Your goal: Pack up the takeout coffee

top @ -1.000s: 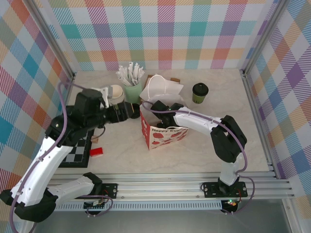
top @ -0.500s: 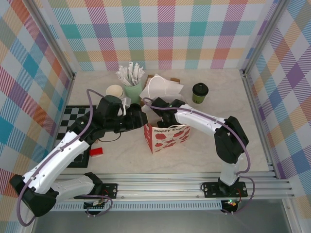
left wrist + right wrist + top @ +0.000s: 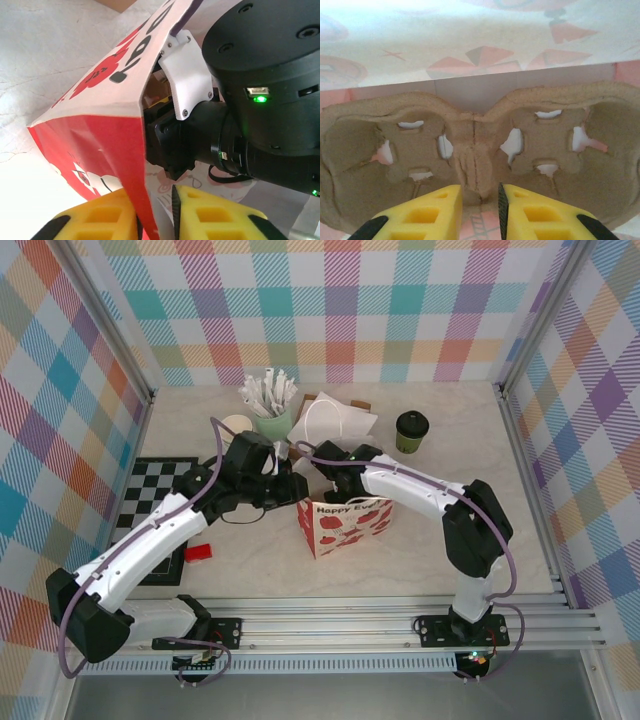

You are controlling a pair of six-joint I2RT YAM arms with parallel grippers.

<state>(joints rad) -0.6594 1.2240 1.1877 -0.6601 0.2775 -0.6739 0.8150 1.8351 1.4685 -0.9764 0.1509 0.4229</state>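
The takeout coffee [image 3: 411,430], a green cup with a black lid, stands upright at the back right, apart from both arms. A red-and-white paper bag [image 3: 345,525] stands open at mid-table. My left gripper [image 3: 297,490] is at the bag's left rim; in the left wrist view this gripper [image 3: 156,215] is closing on the bag's wall [image 3: 100,100]. My right gripper [image 3: 335,480] reaches down inside the bag. There the right gripper [image 3: 480,210] stands narrowly open, straddling the middle ridge of a brown pulp cup carrier [image 3: 475,140] that lies on the bag's floor.
A green cup of white sachets [image 3: 272,420] and a cream cup [image 3: 236,426] stand behind the left arm. White paper [image 3: 335,420] lies behind the bag. A checkered mat [image 3: 150,510] and a red block [image 3: 197,552] are at the left. Metal frame posts edge the table.
My left arm swung right from the cups to the bag and is closing on its left rim. The bag shifted slightly right. The right gripper's jaws widened a little inside the bag.
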